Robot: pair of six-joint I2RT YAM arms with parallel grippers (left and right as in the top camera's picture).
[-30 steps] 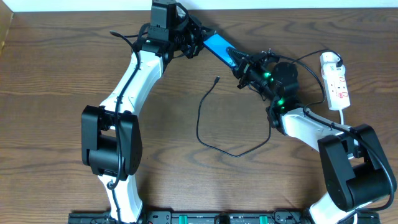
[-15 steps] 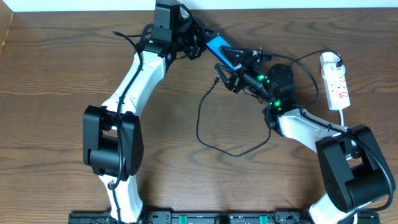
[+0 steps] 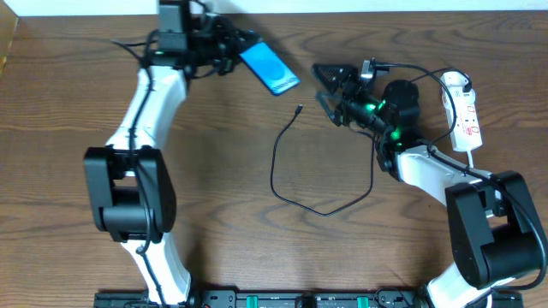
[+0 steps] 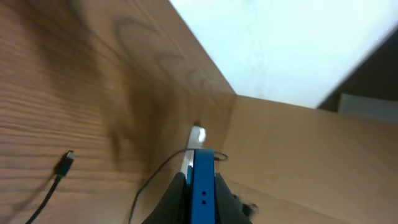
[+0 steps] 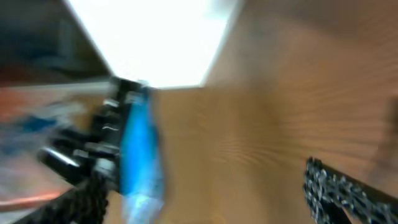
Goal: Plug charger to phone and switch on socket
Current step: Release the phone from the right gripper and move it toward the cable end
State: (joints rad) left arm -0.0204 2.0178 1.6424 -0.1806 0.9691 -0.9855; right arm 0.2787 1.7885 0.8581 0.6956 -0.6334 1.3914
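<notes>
The phone [image 3: 272, 70], bright blue, hangs above the table at the back, with my left gripper [image 3: 241, 50] shut on its far end. In the left wrist view its blue edge [image 4: 202, 171] stands upright between the two dark fingers [image 4: 179, 199]. My right gripper [image 3: 329, 86] stands open to the right of the phone, apart from it, holding nothing. In the blurred right wrist view the phone [image 5: 137, 149] shows beside the left finger. The charger [image 3: 318, 208] lies looped on the table, its small tip [image 3: 298, 109] free. The white socket [image 3: 463, 113] lies at the far right.
The charger's black cable runs up past the right arm to the socket. A white cord [image 3: 473, 161] leaves the socket toward the front. The table's back edge [image 3: 385, 12] is close behind both grippers. A pale wall [image 4: 298, 43] lies beyond it.
My right gripper has opened, let go of the phone and drawn back to the right. The left arm has swung left, carrying the phone away from it.
</notes>
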